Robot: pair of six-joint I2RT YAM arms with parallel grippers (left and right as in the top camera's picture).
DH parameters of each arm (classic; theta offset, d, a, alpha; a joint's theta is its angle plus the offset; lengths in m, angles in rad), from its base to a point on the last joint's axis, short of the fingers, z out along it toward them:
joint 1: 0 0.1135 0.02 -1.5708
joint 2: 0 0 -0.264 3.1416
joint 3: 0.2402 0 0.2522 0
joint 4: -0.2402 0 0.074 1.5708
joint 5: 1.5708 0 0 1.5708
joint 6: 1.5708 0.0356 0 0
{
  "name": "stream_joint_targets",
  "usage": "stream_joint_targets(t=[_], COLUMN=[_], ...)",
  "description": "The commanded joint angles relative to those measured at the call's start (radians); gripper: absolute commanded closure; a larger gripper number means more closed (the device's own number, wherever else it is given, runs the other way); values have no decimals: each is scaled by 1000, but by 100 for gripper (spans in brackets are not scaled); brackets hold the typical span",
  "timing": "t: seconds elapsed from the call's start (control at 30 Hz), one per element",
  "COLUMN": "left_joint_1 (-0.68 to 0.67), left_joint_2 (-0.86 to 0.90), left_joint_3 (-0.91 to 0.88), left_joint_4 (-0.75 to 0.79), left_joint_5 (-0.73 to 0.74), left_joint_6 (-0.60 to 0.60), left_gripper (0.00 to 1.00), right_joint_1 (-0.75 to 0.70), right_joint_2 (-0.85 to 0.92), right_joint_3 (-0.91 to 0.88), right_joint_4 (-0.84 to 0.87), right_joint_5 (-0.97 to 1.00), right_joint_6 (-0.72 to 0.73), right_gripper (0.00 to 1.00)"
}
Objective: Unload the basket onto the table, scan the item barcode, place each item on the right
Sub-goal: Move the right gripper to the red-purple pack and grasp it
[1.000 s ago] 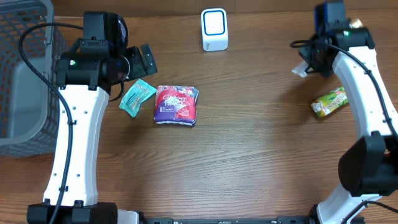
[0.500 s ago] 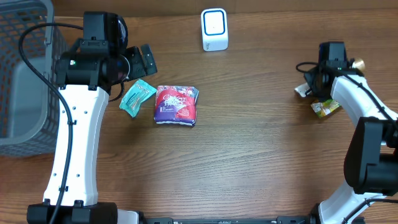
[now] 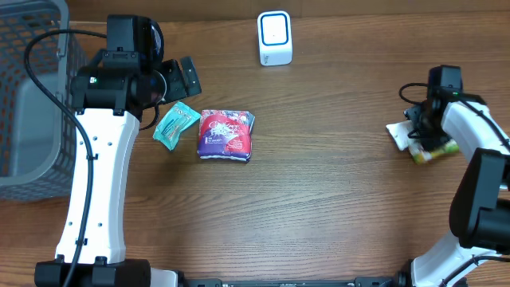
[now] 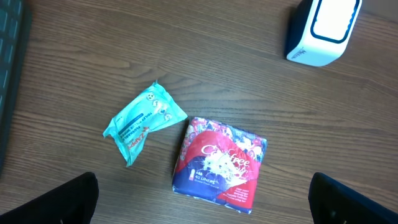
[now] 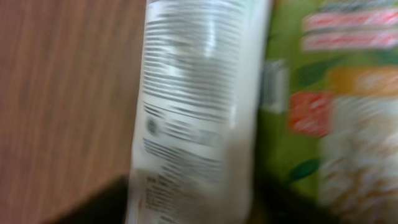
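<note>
Right arm: The right gripper (image 3: 420,131) is working low at the table's (image 3: 335,207) right side, over a white tube (image 3: 398,134) lying just beside a green packet (image 3: 434,151).
Right claw: Whether it is released or clenched cannot be told. Its fingers are not showing clearly in either view.
Close-up: The right wrist camera is filling with blurred print on the white tube (image 5: 193,112), and the green one is pressing in at its right.
Item: The white tube, judged the one in play, is sitting on the wood well apart from the scanner (image 3: 275,37) at the back centre.
Left arm: The left gripper (image 3: 177,80) is hanging with its jaws spread wide, grasping nothing, above a teal sachet (image 3: 175,123) and a red pack (image 3: 225,134).
Risk, wrong pick: With the two items lying so close, a closing claw is likely to be catching both, or the green one alone.
Risk, slip: A rounded, capped tube is offering little edge, so a shallow pinch may be letting it slide out on the way across.
Risk, missed read: The barcode's place is not showing, so the tube may be reaching the scanner with the wrong face turned.
</note>
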Motion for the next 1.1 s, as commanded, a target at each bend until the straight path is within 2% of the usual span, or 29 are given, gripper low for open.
stream_joint_targets(t=[0.0,0.13,0.27,0.3,0.57,0.8,0.93,1.07], left_joint_1=[0,0,0,0,0,0,0,0], left_joint_2=[7,7,7,7,7,7,7,7], left_joint_3=[10,10,10,10,10,10,10,10], left_joint_4=[0,0,0,0,0,0,0,0], left_joint_5=[4,4,4,4,4,4,4,4], left_joint_6=[20,20,20,20,20,20,20,20], left_gripper=[0,1,0,0,0,0,1,0], right_joint_1=[-14,11,72,116,380,601,689,752], right_joint_2=[-33,-51,-51,-51,-13,79,154,221], right_joint_3=[85,255,368,372,272,223,223,223], right_joint_4=[-57,-185,-261,-249,-78,68,110,147], right_joint_5=[-61,-214,-365,-459,-642,-667,-665,-665], right_joint_6=[-149,-335,-420,-430,-425,-308,-259,-225], right_gripper=[0,0,0,0,0,0,9,23])
